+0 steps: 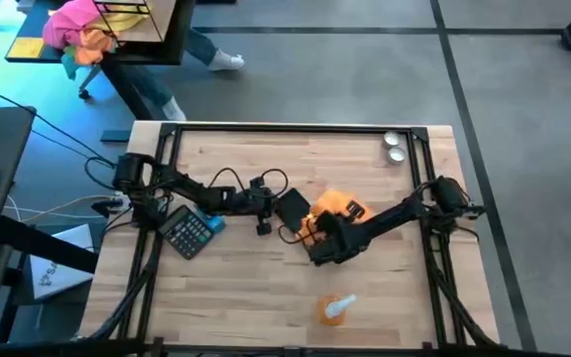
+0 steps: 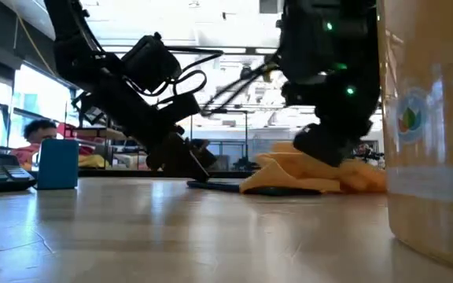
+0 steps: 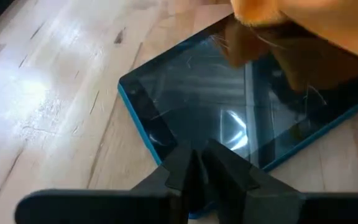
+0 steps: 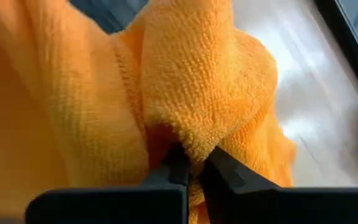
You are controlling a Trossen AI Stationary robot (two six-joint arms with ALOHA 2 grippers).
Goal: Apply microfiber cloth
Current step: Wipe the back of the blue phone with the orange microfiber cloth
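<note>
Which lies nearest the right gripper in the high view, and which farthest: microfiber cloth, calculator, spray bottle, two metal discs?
From the right gripper:
1. microfiber cloth, pinched in it, mid-table.
2. spray bottle, near edge.
3. calculator, left side; two metal discs, far right corner: too close to call.

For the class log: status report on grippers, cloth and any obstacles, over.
Right gripper shut on microfiber cloth, cloth bunched over the tablet. Left gripper shut, pressing the tablet's near edge. Spray bottle and calculator stand apart.

Bright overhead light glares off the wooden table [image 1: 266, 297]; the near spray bottle [image 2: 431, 134] blurs.
</note>
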